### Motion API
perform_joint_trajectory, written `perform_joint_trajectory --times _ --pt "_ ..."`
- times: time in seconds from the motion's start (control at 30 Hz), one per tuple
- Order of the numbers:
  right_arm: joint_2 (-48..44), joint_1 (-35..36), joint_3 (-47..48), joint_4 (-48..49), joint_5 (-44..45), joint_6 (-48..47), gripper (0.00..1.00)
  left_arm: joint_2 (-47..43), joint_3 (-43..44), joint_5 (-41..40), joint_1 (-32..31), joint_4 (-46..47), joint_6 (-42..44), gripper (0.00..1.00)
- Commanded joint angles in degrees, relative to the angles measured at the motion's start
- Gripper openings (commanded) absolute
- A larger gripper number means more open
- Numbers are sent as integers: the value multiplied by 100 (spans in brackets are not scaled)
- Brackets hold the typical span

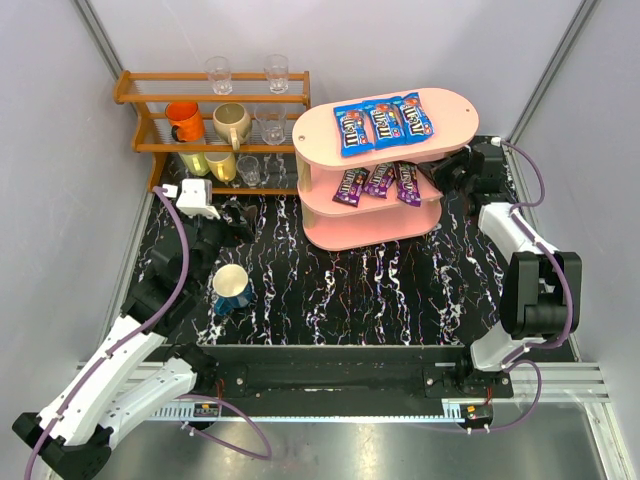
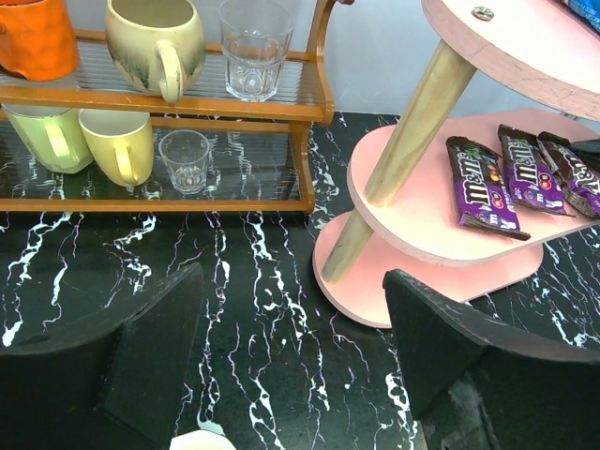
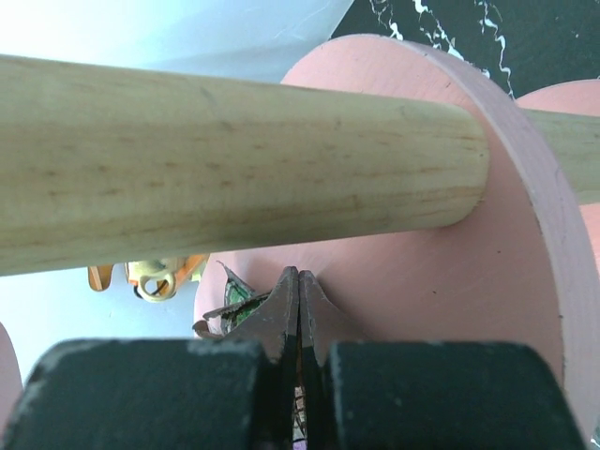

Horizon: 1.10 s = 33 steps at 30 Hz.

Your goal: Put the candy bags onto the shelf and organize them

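Shelf (image 1: 460, 105) sits at 1 o'clock on the marble table (image 1: 380, 290), mug rack (image 1: 180, 99) at 11. All six bags are on it: 3 blue bags (image 1: 383, 122) side by side on the top tier, 3 purple bags (image 1: 380, 182) in a row on the mid tier. Bottom tier has nothing on it afaict.

R gripper (image 1: 440, 172) is at the 3 o'clock end of the mid tier, right by the 3rd purple bag (image 1: 408, 183). In the wrist cam its fingers (image 3: 281, 314) are pressed tight together just under the wooden post (image 3: 234, 159). A crinkly bag edge (image 3: 230, 309) pokes out right beside the tips, so it looks pinched on that bag, tho the contact itself is hidden.

L gripper (image 1: 240, 222) hangs over the table at 9 o'clock from the shelf, spread wide w/ nothing in it. Blue mug (image 1: 232, 288) stands just at its 6.
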Motion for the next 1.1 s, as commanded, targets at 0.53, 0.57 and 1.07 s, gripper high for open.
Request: perform_joint_trajectory --times 0.53,0.57,1.07 --pt "-1117 300 -1091 1263 1175 -2 0 -155 36 -168 34 223 16 82" --pt "-1223 309 -1171 1377 1228 -81 0 -164 36 -168 34 214 7 82" --pt "-3324 291 -2444 1001 912 -364 53 -498 80 -27 34 38 -195 81"
